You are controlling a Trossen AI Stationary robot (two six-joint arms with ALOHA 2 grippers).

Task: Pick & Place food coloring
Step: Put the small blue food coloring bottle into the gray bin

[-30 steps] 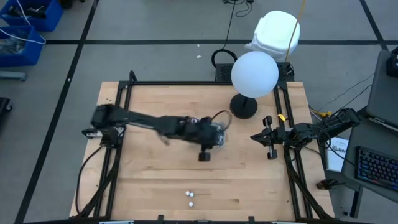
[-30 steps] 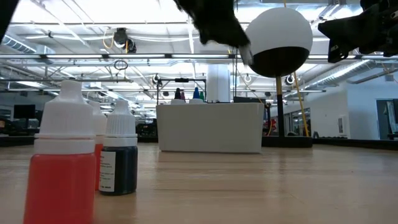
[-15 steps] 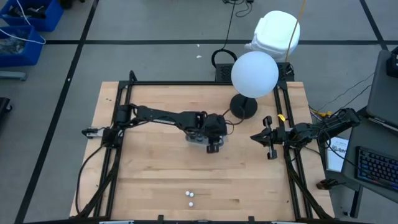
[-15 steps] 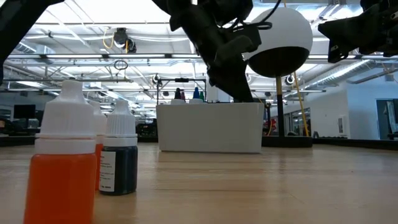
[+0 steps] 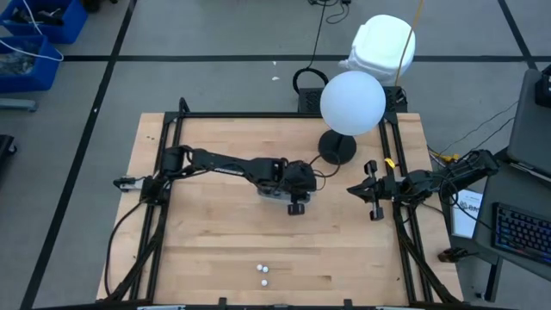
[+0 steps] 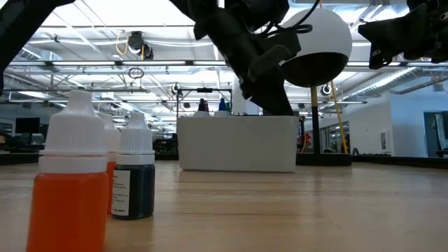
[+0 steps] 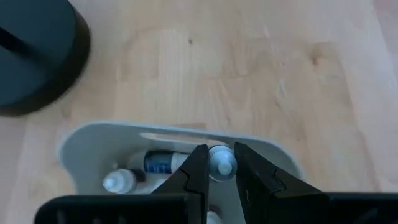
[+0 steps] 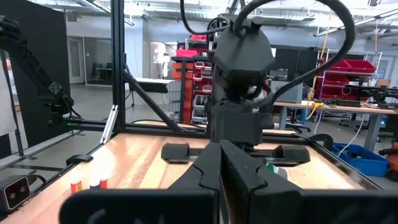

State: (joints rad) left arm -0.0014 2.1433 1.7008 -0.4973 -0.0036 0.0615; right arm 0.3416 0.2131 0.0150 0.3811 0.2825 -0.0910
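My left gripper (image 7: 222, 177) reaches down into the shallow grey tray (image 7: 81, 149) at the table's middle (image 5: 274, 193) and is shut on one small food coloring bottle (image 7: 222, 163). At least three more bottles lie in the tray: one blue-labelled (image 7: 163, 162) and two white-capped (image 7: 118, 182). Near the front edge stand an orange bottle (image 6: 70, 189), a dark blue one (image 6: 134, 183) and a third half hidden behind them; from above they show as white caps (image 5: 263, 275). My right gripper (image 5: 355, 190) waits shut at the table's right edge. My left gripper pinches the bottle's white cap end (image 7: 221, 160) between its two fingers (image 7: 198, 171), coming slanting down from the table's left. The cap's round top faces up along the fingers. The tray wall hides whether the bottle's lower end rests on the tray floor.
A black lamp base (image 5: 337, 148) with a white globe (image 5: 352, 102) stands just beyond the tray at the far right. Black rails (image 5: 168, 164) run along the table's left and right sides. Bare wood lies between the tray and the front bottles.
My left gripper has swung toward the table's far right and come down over the tray, tipping more steeply downward; in the last half second it has almost stopped. The bottles at the front edge have stayed where they were.
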